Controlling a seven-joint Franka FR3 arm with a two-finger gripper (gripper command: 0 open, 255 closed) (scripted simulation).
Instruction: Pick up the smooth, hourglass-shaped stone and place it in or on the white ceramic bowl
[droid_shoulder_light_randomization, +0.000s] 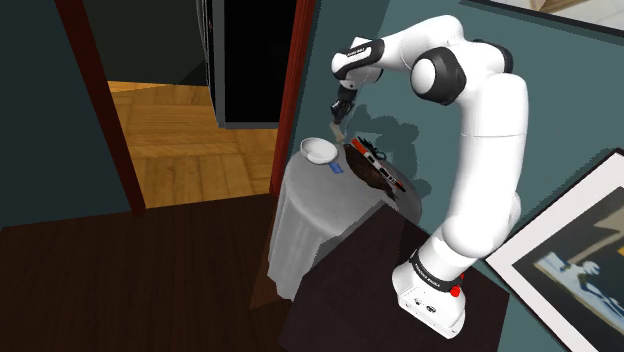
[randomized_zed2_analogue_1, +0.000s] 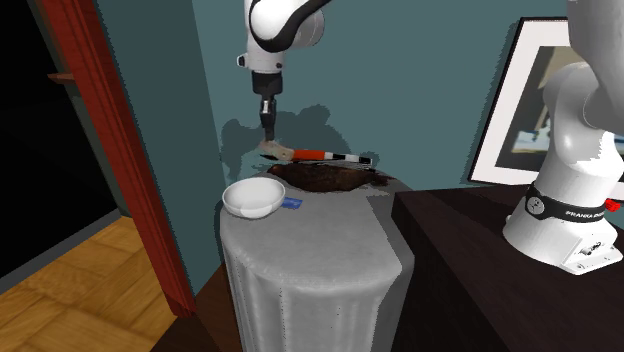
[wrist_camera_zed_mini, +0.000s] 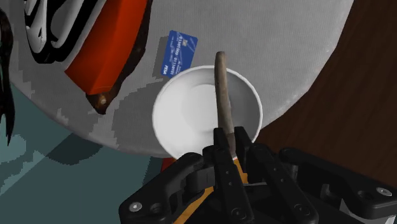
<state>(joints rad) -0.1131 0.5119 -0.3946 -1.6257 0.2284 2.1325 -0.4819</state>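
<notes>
Stone (wrist_camera_zed_mini: 221, 95), seen as a thin brown edge, is clamped between the fingers of the gripper (wrist_camera_zed_mini: 232, 143), in the air over the white bowl (wrist_camera_zed_mini: 175, 121). The bowl sits on a grey-clothed table (wrist_camera_zed_mini: 280, 51), blue card (wrist_camera_zed_mini: 177, 52) just beside it.

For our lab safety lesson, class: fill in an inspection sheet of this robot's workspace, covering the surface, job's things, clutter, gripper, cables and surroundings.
Surface: small round table draped in a grey cloth.
Job's things: brown stone held in the air; in the wrist view it lines up over the white bowl, which looks empty.
Clutter: blue card beside the bowl; orange-and-black tool on a lumpy dark brown object.
Gripper: gripper shut on the stone.
Cables: nothing seen.
Surroundings: red door frame, wood floor, framed picture against a teal wall.
</notes>
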